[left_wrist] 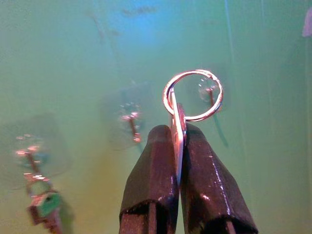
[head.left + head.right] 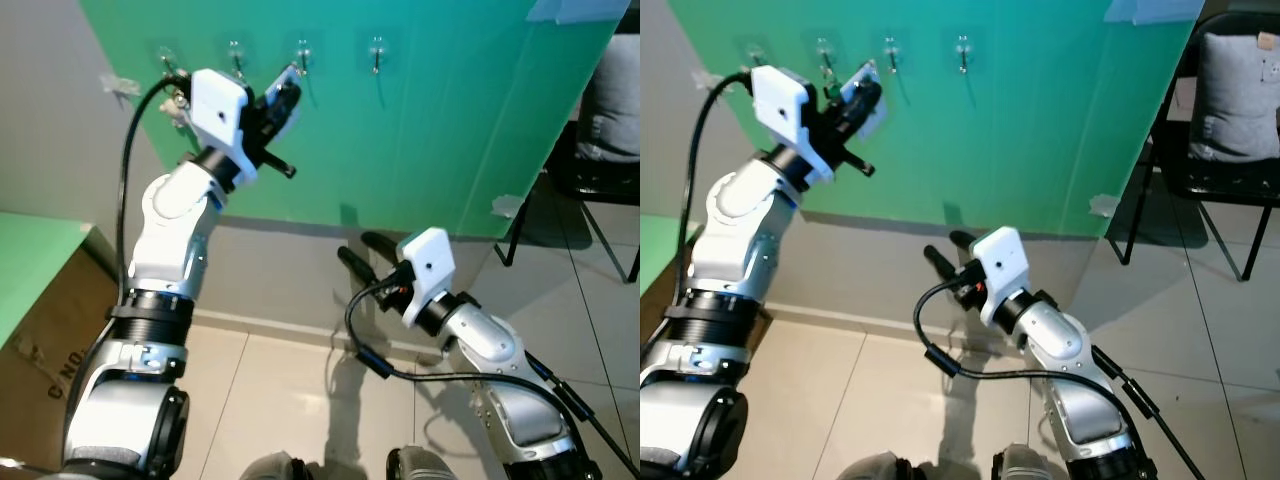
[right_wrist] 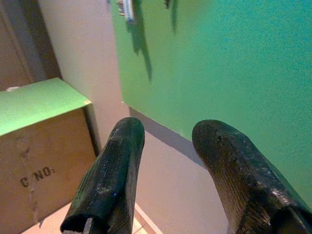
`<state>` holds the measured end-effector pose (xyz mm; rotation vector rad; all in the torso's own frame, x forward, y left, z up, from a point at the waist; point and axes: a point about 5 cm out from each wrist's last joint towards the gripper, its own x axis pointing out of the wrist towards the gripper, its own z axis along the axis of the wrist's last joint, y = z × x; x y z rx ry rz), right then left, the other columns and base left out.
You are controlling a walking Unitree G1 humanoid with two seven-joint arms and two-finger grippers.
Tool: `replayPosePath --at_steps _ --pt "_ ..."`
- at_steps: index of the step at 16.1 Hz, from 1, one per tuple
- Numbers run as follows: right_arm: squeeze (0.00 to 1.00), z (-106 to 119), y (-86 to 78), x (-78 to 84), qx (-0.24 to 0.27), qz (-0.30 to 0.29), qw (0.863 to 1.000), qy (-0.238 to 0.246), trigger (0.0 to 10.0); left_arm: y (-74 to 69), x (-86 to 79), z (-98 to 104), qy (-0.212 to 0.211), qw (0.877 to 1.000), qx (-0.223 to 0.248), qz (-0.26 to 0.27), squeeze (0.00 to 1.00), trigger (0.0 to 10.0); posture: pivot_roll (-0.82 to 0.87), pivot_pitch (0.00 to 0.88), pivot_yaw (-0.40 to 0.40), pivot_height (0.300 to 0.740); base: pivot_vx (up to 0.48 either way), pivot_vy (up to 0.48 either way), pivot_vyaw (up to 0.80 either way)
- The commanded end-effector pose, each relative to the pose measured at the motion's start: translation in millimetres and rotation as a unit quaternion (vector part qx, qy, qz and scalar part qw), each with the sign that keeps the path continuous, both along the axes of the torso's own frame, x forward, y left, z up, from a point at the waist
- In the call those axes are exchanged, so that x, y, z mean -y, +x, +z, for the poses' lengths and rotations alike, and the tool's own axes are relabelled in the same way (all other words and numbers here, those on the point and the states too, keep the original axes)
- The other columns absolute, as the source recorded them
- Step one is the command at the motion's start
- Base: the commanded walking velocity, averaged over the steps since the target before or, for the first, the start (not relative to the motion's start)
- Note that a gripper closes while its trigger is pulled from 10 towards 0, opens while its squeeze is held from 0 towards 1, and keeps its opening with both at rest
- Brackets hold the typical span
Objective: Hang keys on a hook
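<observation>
A green board (image 2: 420, 130) on the far wall carries a row of four small clear hooks (image 2: 377, 52) near its top. The second hook (image 1: 34, 165) from the left already bears a green-tagged key (image 1: 45, 204). Below, pale floor tiles (image 2: 280, 400) carry a cardboard box (image 2: 50, 330) at the left.

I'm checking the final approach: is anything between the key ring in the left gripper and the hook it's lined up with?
Nothing visible. The left gripper pinches the key with its ring in open air before the green board, and the hook shows through the ring. The neighbouring hook sits off to one side.
</observation>
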<state>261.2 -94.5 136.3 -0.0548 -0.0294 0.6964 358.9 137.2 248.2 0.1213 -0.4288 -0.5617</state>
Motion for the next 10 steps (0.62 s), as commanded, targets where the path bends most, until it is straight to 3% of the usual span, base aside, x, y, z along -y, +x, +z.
replayPosePath --at_steps 1,6,10 --pt "0.00 -0.4 -2.4 -4.4 0.001 0.012 1.000 0.009 10.0 0.7 -5.8 10.6 -0.006 1.000 0.012 0.010 0.00 0.0 -0.19 0.041 0.120 0.720 0.000 0.000 0.00" --pt "0.00 -2.0 -0.8 -1.5 0.005 -0.002 1.000 0.013 10.0 -3.3 -4.5 16.8 -0.011 0.999 0.032 0.009 0.00 0.0 -0.20 0.048 0.129 0.720 0.397 0.268 0.00" --pt "0.00 -3.3 -0.2 -1.2 0.004 -0.001 1.000 0.011 10.0 -5.5 1.1 17.1 0.029 0.999 0.039 0.002 0.00 0.0 -0.19 0.058 0.127 0.720 0.427 0.067 0.00"
